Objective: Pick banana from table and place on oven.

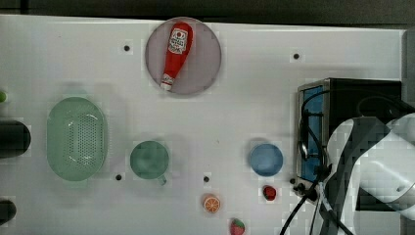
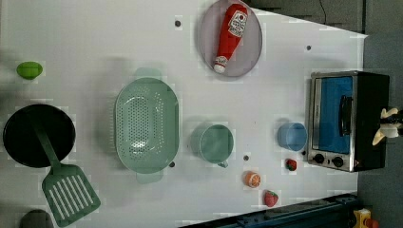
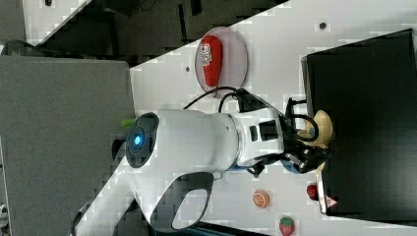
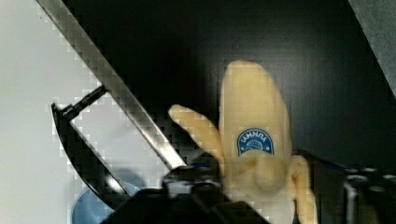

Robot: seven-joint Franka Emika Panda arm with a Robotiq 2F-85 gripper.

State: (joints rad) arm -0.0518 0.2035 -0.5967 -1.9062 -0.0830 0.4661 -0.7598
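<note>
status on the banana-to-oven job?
Pick looks done: the banana is off the table, held in the gripper over the oven's black top. In hand: the placing. Left: set it down, release, retreat. Whether it touches the top yet, I cannot tell.

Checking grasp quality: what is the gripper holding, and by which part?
The gripper holds the banana by its lower end, where the peel flaps splay, above the oven top.

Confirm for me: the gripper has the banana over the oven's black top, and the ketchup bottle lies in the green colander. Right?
Not quite. The ketchup bottle lies on the round grey plate, as the top view shows. The gripper does hold the banana over the oven.
</note>
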